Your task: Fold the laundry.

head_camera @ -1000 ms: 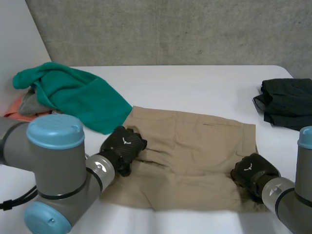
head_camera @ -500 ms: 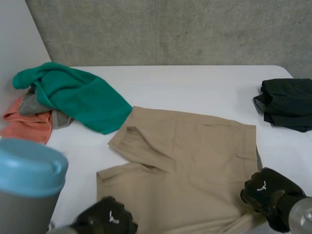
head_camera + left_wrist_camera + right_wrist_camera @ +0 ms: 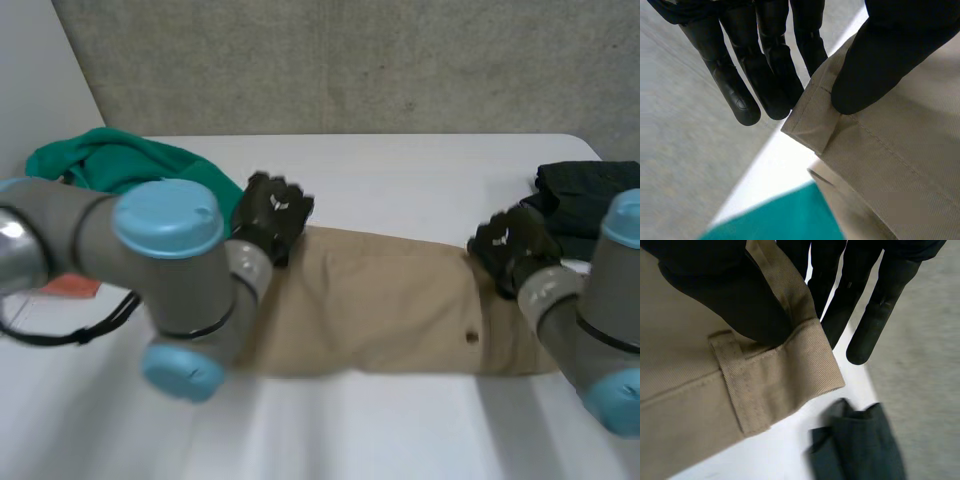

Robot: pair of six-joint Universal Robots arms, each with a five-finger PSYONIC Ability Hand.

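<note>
and over it goes: both hands have swept from the near edge to the far side, doubling the khaki shorts (image 3: 390, 310) onto themselves. the left hand (image 3: 270, 215) pinches the far left corner between thumb and fingers, and the right hand (image 3: 512, 245) pinches the far right waistband corner. the shorts now lie halved mid-way across the white table (image 3: 400, 165), between the green cloth (image 3: 120, 165) and the black pile (image 3: 590, 195). first fold looks done, letting go likely next.

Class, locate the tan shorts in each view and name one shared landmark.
Head view: tan shorts lie folded on the white table, mid-view.
Left wrist view: one corner, pinched by the left hand.
Right wrist view: belt-loop corner, pinched by the right hand.
Shared landmark: the white table.
</note>
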